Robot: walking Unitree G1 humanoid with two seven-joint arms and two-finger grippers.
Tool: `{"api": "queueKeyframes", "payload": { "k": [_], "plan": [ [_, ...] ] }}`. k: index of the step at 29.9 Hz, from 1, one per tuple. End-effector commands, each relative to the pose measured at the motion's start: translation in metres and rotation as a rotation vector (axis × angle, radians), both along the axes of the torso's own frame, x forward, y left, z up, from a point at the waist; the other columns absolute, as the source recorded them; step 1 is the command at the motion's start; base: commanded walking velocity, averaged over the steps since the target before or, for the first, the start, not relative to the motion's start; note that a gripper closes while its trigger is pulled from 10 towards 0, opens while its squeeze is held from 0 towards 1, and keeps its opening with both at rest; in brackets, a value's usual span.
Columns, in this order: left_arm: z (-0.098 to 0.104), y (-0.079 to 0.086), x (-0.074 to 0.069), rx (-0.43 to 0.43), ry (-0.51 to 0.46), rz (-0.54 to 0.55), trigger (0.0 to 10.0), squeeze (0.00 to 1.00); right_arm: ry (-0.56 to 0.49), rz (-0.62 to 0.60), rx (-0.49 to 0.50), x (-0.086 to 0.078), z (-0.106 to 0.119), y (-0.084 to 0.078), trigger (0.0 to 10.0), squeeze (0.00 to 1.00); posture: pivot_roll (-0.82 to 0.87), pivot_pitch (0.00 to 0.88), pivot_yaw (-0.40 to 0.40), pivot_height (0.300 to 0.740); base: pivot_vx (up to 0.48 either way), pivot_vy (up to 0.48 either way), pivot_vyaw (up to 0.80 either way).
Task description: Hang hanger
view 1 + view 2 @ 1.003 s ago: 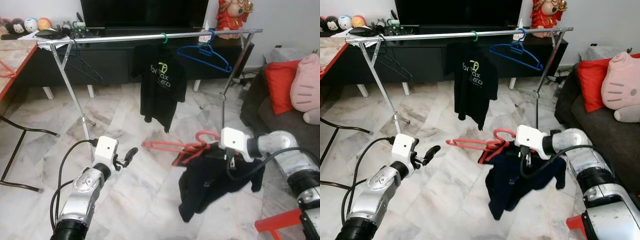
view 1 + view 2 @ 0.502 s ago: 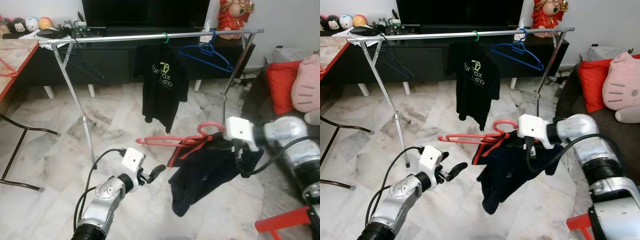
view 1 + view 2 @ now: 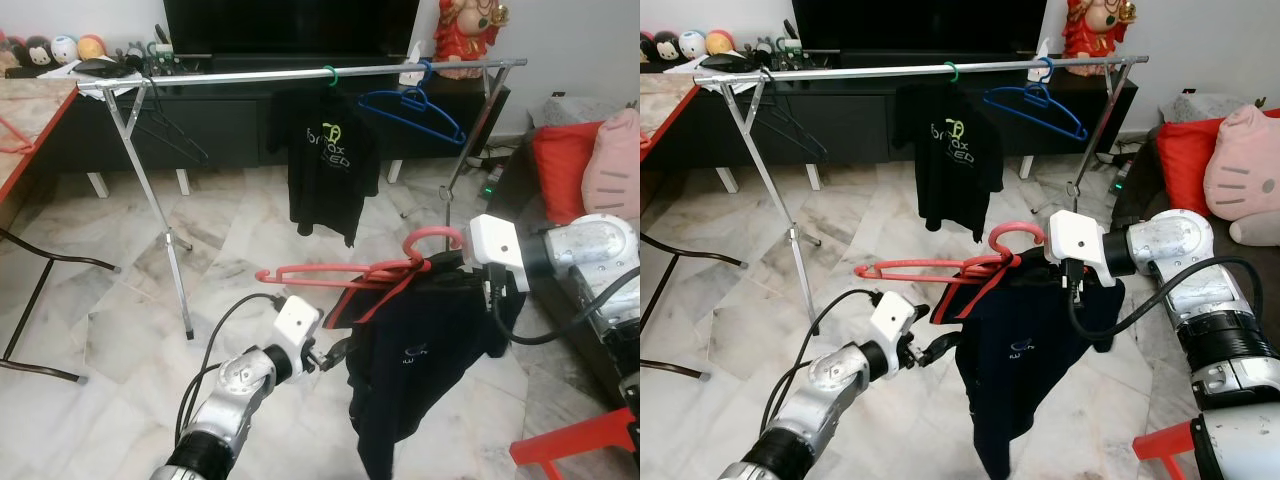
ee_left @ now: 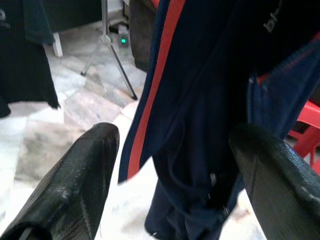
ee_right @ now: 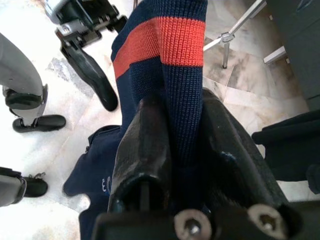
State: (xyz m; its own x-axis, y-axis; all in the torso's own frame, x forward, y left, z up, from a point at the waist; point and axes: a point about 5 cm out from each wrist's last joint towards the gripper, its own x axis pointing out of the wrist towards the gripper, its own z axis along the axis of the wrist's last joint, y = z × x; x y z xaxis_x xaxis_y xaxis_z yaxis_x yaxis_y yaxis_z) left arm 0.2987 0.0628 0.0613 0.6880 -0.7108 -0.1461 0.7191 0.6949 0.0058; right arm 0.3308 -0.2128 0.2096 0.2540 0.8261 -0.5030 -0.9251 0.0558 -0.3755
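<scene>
Right gripper (image 5: 172,145) is clenched on the navy collar with its orange stripe — jaws pinch the ribbed fabric of the navy shirt (image 3: 425,365), which hangs from the red hanger (image 3: 350,272). Hanger is held in mid-air, roughly level, hook end beside the right wrist, long arm pointing to the robot's left. It sits well below and in front of the silver clothes rail (image 3: 300,73), apart from it.

Left gripper (image 3: 938,348) — jaws spread apart, nothing between them; fingers (image 4: 75,185) frame the shirt's hanging edge, close to it, contact not clear.

On the rail: a black printed T-shirt (image 3: 325,160) on a green hook (image 3: 327,75), a bare blue hanger (image 3: 415,108) further right, a dark wire hanger (image 3: 165,135) near the left end.

Marble tile floor (image 3: 110,320) below. Red cushion (image 3: 562,170) and pink plush (image 3: 618,160) on the sofa at right.
</scene>
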Motion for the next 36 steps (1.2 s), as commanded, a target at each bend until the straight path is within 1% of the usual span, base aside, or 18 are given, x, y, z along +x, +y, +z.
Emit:
{"api": "queueKeyframes", "payload": {
  "k": [1,4,7,8,9,10,11,12,15,19,24,36],
  "plan": [
    [-0.001,-0.005,0.001,0.015,-0.014,0.0,10.0,0.0,-0.05,-0.003,0.029,-0.002,0.016,-0.006,0.0,0.0,-0.05,0.0,-0.061,0.74,0.0,0.0,0.0],
    [-0.002,-0.005,0.003,0.008,-0.018,0.03,10.0,0.0,-0.048,-0.004,0.029,-0.004,0.018,-0.007,0.0,0.0,-0.06,0.0,-0.061,0.74,0.0,0.0,0.0],
    [-0.004,-0.006,0.002,0.005,-0.015,0.029,10.0,0.0,-0.044,-0.007,0.026,-0.006,0.018,-0.009,0.0,0.0,-0.06,0.0,-0.061,0.74,0.0,0.0,0.0],
    [-0.006,-0.006,0.001,0.004,-0.012,0.02,9.5,0.0,-0.043,-0.008,0.026,-0.006,0.019,-0.009,0.0,0.0,-0.06,0.0,-0.065,0.74,0.0,0.0,0.0],
    [-0.006,-0.006,0.001,0.004,-0.012,0.02,9.5,0.0,-0.043,-0.008,0.026,-0.006,0.019,-0.009,0.0,0.0,-0.06,0.0,-0.065,0.74,0.0,0.0,0.0],
    [-0.008,-0.007,0.001,0.007,-0.007,0.013,4.5,0.0,-0.041,-0.01,0.026,-0.006,0.019,-0.009,0.0,0.0,-0.06,0.0,-0.066,0.74,0.0,0.0,0.0],
    [-0.009,-0.008,0.001,0.009,-0.005,0.009,3.3,0.0,-0.04,-0.011,0.025,-0.006,0.019,-0.009,0.0,0.0,-0.06,0.0,-0.066,0.74,0.0,0.0,0.0],
    [-0.009,-0.008,0.001,0.013,-0.005,0.006,0.0,0.0,-0.039,-0.011,0.024,-0.006,0.019,-0.009,0.0,0.0,-0.06,0.0,-0.066,0.74,0.0,0.0,0.0],
    [-0.008,-0.011,0.002,0.008,-0.01,0.007,0.0,0.0,-0.038,-0.008,0.025,-0.006,0.019,-0.008,0.0,0.0,-0.06,0.0,-0.068,0.74,0.0,0.0,0.0],
    [-0.005,-0.019,0.004,0.002,-0.019,-0.002,0.0,0.0,-0.034,-0.002,0.03,-0.007,0.019,-0.005,0.0,0.0,-0.07,0.0,-0.067,0.74,0.0,0.0,0.0],
    [-0.006,-0.022,0.004,-0.004,-0.018,-0.015,0.0,0.0,-0.031,0.001,0.033,-0.008,0.018,-0.005,0.0,0.0,-0.07,0.0,-0.064,0.74,0.0,0.0,0.0],
    [-0.008,-0.018,0.002,0.013,-0.022,-0.033,0.0,0.0,-0.017,-0.018,0.033,-0.006,0.01,-0.006,0.0,0.0,-0.06,0.0,-0.066,0.74,0.0,0.0,0.0]
  ]
}}
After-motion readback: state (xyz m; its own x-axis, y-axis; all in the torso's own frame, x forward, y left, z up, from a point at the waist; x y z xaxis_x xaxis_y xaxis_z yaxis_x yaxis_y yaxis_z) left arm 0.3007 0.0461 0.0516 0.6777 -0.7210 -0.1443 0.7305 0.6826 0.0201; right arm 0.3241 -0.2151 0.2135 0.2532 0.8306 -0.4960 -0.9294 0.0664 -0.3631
